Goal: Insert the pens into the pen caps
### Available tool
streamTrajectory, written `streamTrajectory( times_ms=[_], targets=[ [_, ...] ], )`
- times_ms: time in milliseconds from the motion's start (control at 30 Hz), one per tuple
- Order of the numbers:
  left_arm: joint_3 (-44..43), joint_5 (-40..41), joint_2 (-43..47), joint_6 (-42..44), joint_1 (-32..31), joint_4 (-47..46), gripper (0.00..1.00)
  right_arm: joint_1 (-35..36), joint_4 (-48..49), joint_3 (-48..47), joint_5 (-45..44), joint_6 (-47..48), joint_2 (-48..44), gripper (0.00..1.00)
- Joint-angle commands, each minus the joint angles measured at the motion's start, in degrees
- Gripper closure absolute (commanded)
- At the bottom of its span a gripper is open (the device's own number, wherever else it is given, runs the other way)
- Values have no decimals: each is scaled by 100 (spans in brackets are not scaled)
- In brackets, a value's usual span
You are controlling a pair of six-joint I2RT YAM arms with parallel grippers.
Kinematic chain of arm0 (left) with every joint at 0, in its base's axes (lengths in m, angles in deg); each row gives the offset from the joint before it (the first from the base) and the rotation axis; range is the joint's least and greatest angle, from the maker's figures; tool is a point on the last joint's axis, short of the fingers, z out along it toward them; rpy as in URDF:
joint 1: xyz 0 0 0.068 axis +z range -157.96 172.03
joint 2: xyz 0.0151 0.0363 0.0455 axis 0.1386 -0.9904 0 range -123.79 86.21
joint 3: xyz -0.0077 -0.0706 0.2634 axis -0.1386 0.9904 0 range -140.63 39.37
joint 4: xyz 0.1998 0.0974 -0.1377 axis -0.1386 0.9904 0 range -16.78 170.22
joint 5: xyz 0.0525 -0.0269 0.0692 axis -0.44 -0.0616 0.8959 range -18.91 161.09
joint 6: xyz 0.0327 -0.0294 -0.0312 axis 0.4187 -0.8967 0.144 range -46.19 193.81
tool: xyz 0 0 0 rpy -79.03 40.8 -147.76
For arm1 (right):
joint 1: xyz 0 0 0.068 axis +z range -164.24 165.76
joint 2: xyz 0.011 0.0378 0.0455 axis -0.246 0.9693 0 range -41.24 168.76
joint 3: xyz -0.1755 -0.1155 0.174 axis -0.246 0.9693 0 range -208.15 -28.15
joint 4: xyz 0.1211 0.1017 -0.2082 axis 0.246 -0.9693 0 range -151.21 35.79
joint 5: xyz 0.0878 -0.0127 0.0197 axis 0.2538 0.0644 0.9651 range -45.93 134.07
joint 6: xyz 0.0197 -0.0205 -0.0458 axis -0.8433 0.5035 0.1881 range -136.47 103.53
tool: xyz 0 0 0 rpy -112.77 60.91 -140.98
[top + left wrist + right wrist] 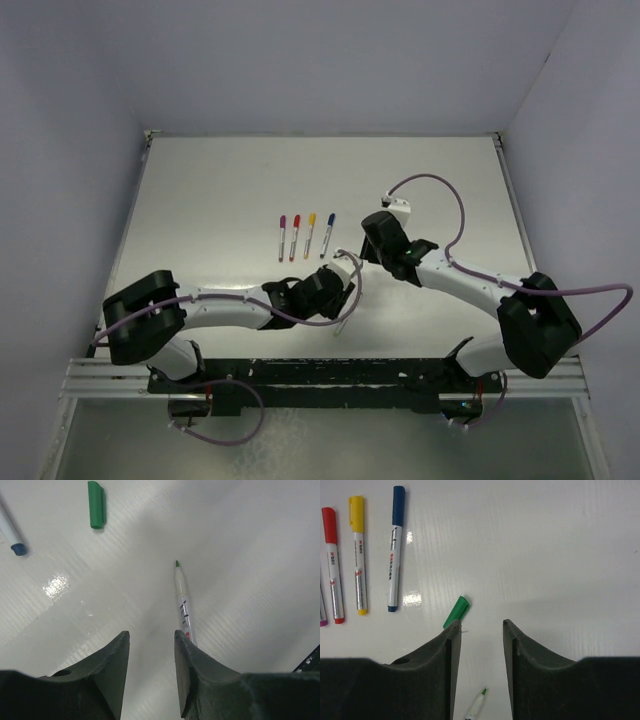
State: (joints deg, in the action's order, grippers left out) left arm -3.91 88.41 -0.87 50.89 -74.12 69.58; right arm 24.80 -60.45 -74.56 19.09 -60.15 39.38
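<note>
At the left gripper (151, 636): hangs low over the white table (250, 540), jaws partway apart, grips nothing. Has the green pen (183, 605) lying uncapped on the table just beyond, tip pointing away, rear end hidden behind one finger; cannot tell whether that finger touches it. Has the green cap (96, 505) farther off, on its side, well apart from the pen's tip. At the right gripper (481, 627): stands partway open as well, grips nothing. Has the green cap just beside one fingertip; cannot tell whether touching. Shows the green pen's tip through the gap between its fingers, on the camera's side. Further out, finds four capped pens lying side by side on the table, none touching: blue pen (395, 555), yellow pen (358, 555), red pen (332, 565), purple pen (282, 235), caps toward the far wall. From above, places both grippers close together at mid-table, just nearer than and right of that row.
</note>
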Motion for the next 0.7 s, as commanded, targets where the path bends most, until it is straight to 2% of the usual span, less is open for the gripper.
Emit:
streamTrajectory(
  times_ms=[0,533,667],
  targets=[
    [-209,243,-287,152,-201,-237,55,-89,-79,-278,-320,-61,-99,59],
    [-743,360,-968,246,-522,-164,55,-465,-45,26,-349,-74,-278,59],
    [-827,379,-1107,131,-544,100,58,-475,-20,18,-302,-84,-250,59]
  ],
)
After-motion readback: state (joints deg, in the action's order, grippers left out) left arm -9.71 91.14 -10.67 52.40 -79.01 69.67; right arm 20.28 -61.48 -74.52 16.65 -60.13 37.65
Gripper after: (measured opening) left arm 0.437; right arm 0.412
